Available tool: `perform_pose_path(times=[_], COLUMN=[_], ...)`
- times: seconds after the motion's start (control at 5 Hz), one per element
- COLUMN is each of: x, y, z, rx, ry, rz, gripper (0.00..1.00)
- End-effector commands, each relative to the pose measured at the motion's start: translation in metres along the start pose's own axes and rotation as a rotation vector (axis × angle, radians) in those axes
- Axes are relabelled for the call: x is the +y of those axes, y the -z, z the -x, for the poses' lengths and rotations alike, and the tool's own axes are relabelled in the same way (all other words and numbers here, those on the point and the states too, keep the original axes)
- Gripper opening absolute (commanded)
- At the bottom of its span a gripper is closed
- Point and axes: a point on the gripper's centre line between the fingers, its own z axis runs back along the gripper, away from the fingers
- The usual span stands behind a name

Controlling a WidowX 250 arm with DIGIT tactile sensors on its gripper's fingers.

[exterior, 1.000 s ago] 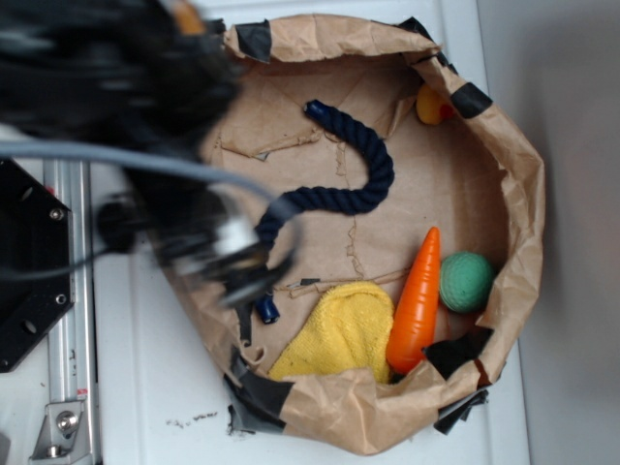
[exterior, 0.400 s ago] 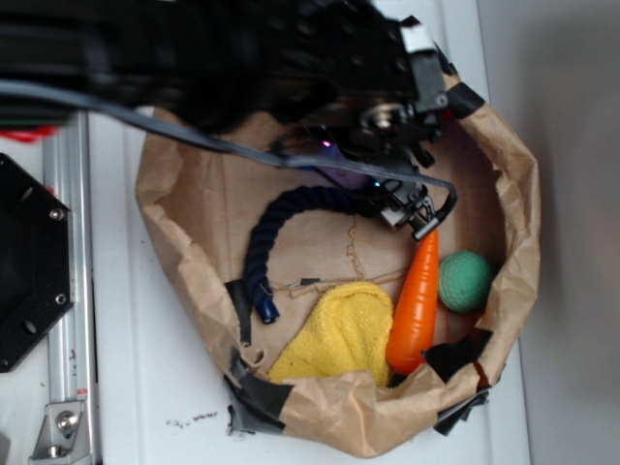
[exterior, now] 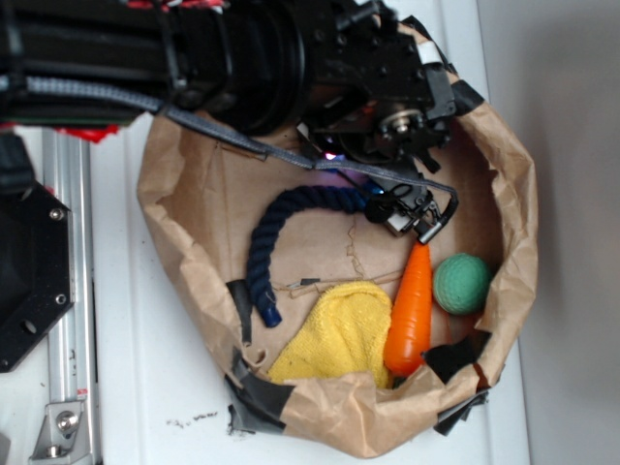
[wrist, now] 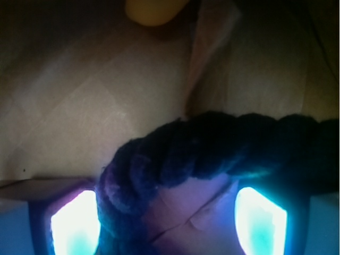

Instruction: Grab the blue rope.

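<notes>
blue rope (wrist: 223, 146) lies across between the gripper's (wrist: 169, 223) spread, unclosed fingers.

The blue rope (exterior: 281, 218) is dark navy, its capped end brighter blue; the carrot (exterior: 410, 310) is orange; the ball (exterior: 461, 284) is green. The towel (exterior: 339, 334) is yellow; the paper bag (exterior: 513, 194) is brown with black tape.

No legible text, labels, brands, numbers or signs appear in either view; the surfaces of the bag, the objects and the arm carry no readable markings.
</notes>
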Motion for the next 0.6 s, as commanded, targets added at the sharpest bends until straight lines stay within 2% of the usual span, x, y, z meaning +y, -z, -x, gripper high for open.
perform_pose_path(times=[0.0,0.4], x=[0.0108,0.011], y=[0.0137,0.0171], z=[0.0082,0.0091], rx=[0.056,0.086], ry=[-0.004,0.015], rz=[-0.004,0.021], gripper=[0.0,0.0])
